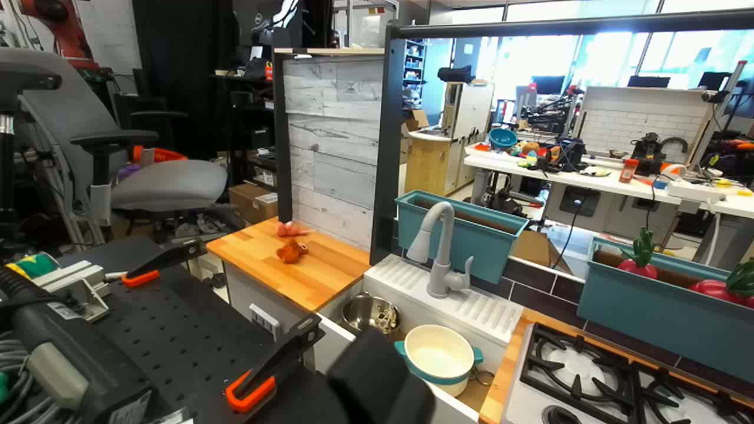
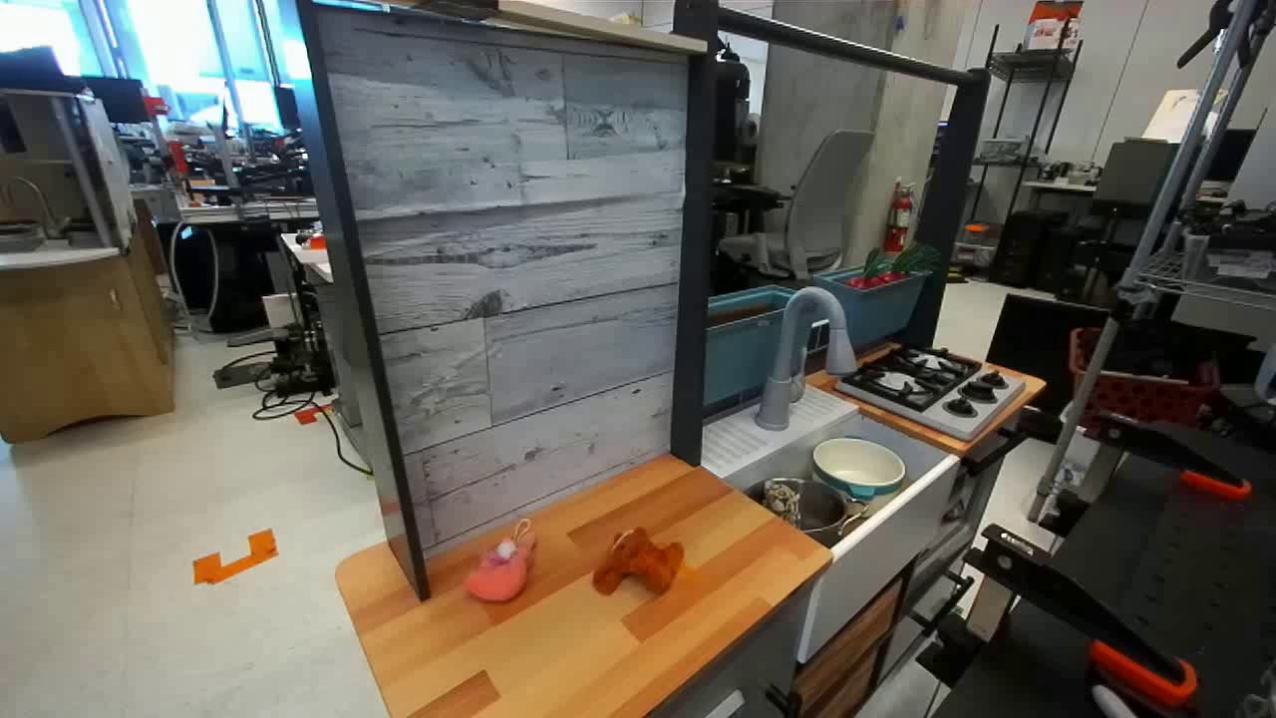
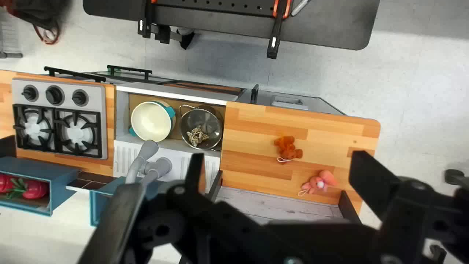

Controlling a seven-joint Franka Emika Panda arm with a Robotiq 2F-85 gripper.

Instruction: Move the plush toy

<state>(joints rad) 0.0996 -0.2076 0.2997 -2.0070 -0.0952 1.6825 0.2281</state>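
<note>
The plush toy, a small orange-red lumpy soft toy with a thin white loop, lies on the wooden board. It shows in both exterior views [image 1: 290,252] [image 2: 638,563] and in the wrist view [image 3: 287,146]. The wooden board [image 1: 321,288] also shows in the wrist view [image 3: 253,126]. A pink soft toy [image 3: 318,182] lies beside it, nearer the grey wood-pattern panel, and also shows in both exterior views [image 1: 288,229] [image 2: 501,573]. My gripper [image 3: 278,157] is wide open and empty, high above the board, apart from both toys. The gripper is not clearly seen in the exterior views.
The upright panel [image 2: 538,229] borders the board. A sink with a grey faucet [image 2: 797,349], a metal pot [image 3: 210,126] holding a patterned item and a cream pot [image 3: 151,121] adjoins it. A stove [image 3: 60,117] and teal planters [image 1: 459,235] stand beyond. A dark blurred shape [image 1: 380,377] stands close to the camera.
</note>
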